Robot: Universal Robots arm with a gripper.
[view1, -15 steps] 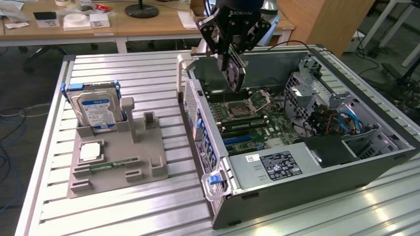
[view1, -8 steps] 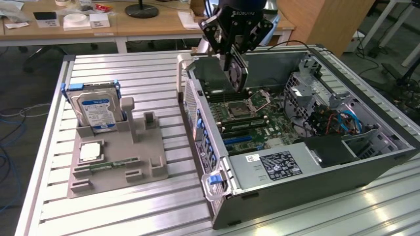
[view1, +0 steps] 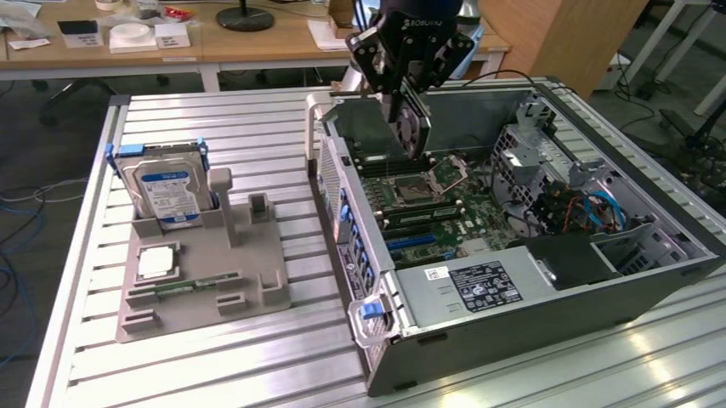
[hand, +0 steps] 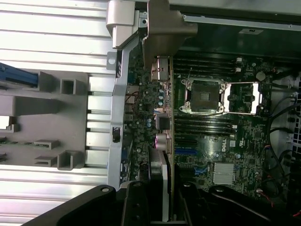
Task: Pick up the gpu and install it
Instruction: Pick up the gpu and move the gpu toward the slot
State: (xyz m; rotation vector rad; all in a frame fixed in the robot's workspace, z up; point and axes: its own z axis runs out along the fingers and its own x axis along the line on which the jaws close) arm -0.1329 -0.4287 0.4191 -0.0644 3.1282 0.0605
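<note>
My gripper [view1: 405, 95] hangs over the open computer case [view1: 545, 297], shut on the gpu [view1: 412, 127]. The card is thin and dark and is held on edge, its lower end well above the motherboard [view1: 437, 208] near the CPU socket [view1: 422, 180]. In the wrist view the gpu [hand: 164, 141] appears edge-on between my fingers [hand: 136, 205], with its metal bracket [hand: 164, 23] at the far end. It runs alongside the case's rear wall and beside the CPU socket [hand: 204, 96]. The gripper [hand: 162, 205] clamps the card's near end.
A grey parts holder [view1: 199, 280] sits on the slatted metal table [view1: 216, 127] at the exterior view's left. It carries a silver blue-labelled hard drive [view1: 167, 191], a CPU chip [view1: 156, 262] and a green memory stick [view1: 199, 285]. Blue cables [view1: 596, 208] and drive cages fill the case's right end.
</note>
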